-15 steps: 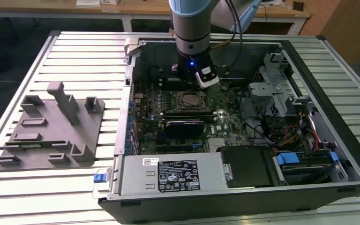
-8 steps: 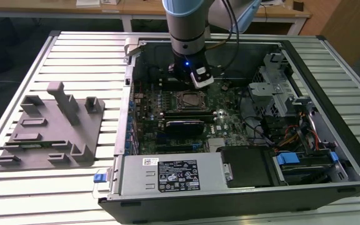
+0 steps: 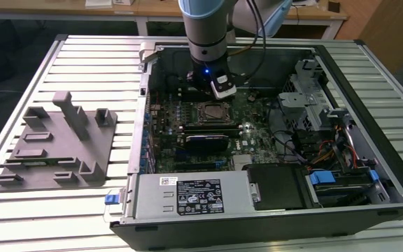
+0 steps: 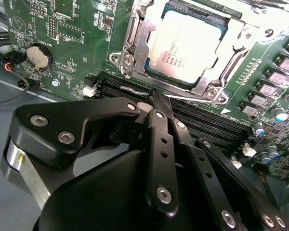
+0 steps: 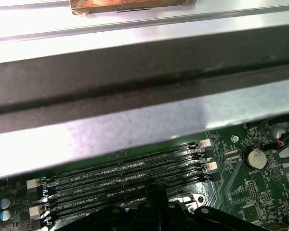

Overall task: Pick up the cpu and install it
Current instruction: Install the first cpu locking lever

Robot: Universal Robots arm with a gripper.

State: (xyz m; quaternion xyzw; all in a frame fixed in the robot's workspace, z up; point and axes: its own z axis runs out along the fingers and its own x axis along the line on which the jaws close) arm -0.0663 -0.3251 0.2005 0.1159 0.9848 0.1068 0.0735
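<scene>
Cpu (image 4: pixel 188 45) seated in socket frame (image 4: pixel 133 38) on green motherboard (image 4: pixel 72 19), gripper (image 4: pixel 156 97) pinched fully closed, tips beside socket lever (image 4: pixel 192 99).

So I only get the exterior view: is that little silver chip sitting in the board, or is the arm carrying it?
Observer: In the second wrist view the cpu lies flat inside the socket frame.
Visitor: And the gripper?
Observer: The gripper is shut on nothing, its tip close to the thin lever.
Visitor: Anything beside it?
Observer: In the first wrist view, four memory slots, all bare, lie right by the tip.
</scene>
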